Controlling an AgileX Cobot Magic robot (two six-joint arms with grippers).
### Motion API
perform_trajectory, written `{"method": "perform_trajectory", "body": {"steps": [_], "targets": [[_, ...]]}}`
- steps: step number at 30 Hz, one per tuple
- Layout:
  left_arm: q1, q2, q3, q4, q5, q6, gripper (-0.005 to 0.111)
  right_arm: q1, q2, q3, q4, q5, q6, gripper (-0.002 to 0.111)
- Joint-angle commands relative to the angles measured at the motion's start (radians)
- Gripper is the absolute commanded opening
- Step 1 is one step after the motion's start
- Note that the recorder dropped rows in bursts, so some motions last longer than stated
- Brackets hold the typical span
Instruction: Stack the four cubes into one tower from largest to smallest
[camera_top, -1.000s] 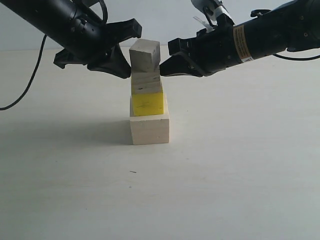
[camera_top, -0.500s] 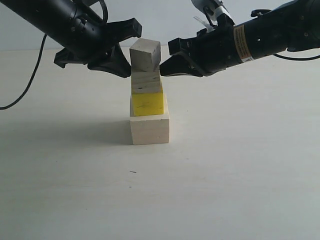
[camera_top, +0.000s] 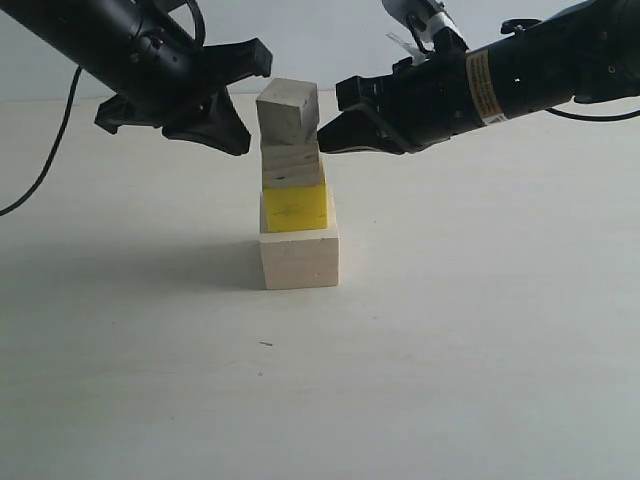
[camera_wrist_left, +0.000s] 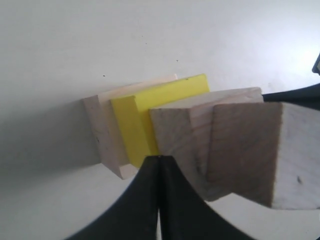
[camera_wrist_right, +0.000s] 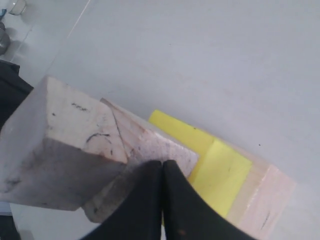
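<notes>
The tower stands mid-table: large pale wood cube (camera_top: 298, 258), bright yellow cube (camera_top: 296, 208), layered plywood cube (camera_top: 291, 164), and the smallest pale cube (camera_top: 288, 110) on top, turned at an angle to the others. My left gripper (camera_top: 240, 143) is shut and empty, a small gap left of the tower's upper part. My right gripper (camera_top: 324, 143) is shut, its tip against the right edge where plywood and top cube meet. The left wrist view shows shut fingertips (camera_wrist_left: 159, 159) before the yellow cube (camera_wrist_left: 131, 120), plywood cube (camera_wrist_left: 175, 135) and top cube (camera_wrist_left: 250, 150). The right gripper (camera_wrist_right: 162, 163) points at the plywood cube (camera_wrist_right: 150, 142).
The pale table (camera_top: 480, 330) spreads around the tower. A black cable (camera_top: 45, 170) hangs from the left arm at the far left. The right arm's body (camera_top: 520, 75) reaches in from the upper right.
My left gripper has drawn back a little to the left, away from the tower. The top cube has shifted slightly left. The right gripper holds its place.
</notes>
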Motion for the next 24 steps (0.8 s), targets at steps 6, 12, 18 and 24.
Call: {"method": "perform_trajectory", "body": {"steps": [6,12,18,24], "targets": [[0.003,-0.055,0.002,0.028,0.016,-0.009,0.0,-0.027,-0.011,-0.005,0.002,0.035,0.009,0.0],[0.003,-0.071,0.002,0.032,0.019,-0.011,0.0,-0.079,-0.039,-0.005,0.002,-0.009,0.032,0.0],[0.003,-0.071,0.002,0.044,0.023,-0.022,0.0,-0.087,-0.108,-0.005,0.002,-0.039,0.067,0.0],[0.003,-0.071,0.002,0.062,0.023,-0.026,0.0,-0.087,-0.125,-0.005,0.002,-0.106,0.099,0.0]]}}
